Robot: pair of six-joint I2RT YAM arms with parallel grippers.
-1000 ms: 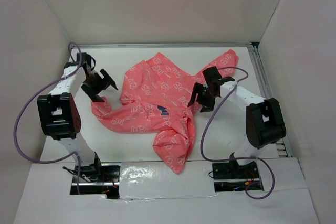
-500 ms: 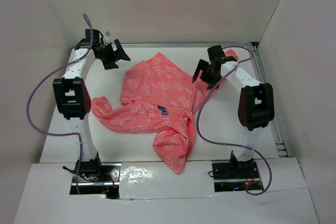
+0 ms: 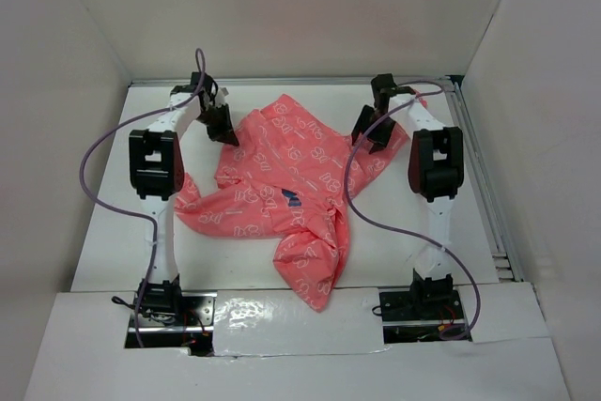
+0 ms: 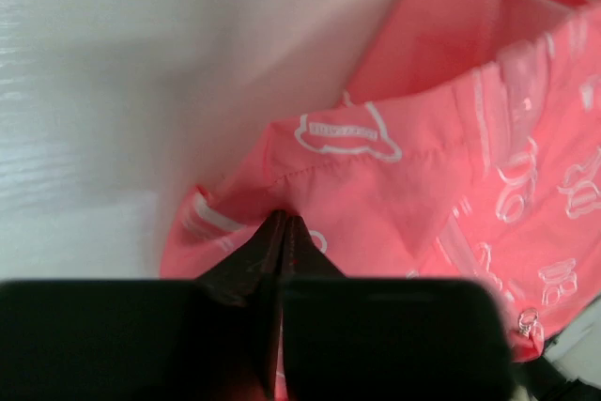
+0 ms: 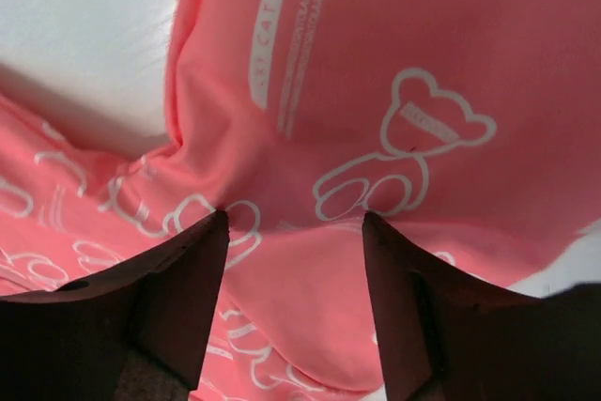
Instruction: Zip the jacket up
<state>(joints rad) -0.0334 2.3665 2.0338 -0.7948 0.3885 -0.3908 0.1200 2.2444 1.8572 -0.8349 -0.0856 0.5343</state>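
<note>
The coral-pink jacket [image 3: 282, 176] with white outline print lies crumpled mid-table, a small dark blue chest mark [image 3: 291, 198] showing. My left gripper [image 3: 223, 126] is at its far-left edge. In the left wrist view the left gripper [image 4: 282, 220] is shut, its tips pinching a puckered fold of the jacket [image 4: 451, 185]. A small metal ring [image 4: 529, 321] shows at the fabric's lower right. My right gripper [image 3: 371, 131] is over the jacket's far-right part. In the right wrist view the right gripper [image 5: 294, 223] is open, both tips resting on the jacket [image 5: 376, 63] with fabric bulging between them.
White walls close in on three sides. A metal rail [image 3: 474, 166] runs along the table's right edge. Purple cables [image 3: 103, 152] loop off both arms. One sleeve [image 3: 319, 274] trails toward the near edge, by a foil-covered strip [image 3: 291, 312].
Both arms have swung in to the jacket's far edge. The left gripper went from wide open to shut on the fabric. The right gripper lowered onto the fabric and its fingers narrowed.
</note>
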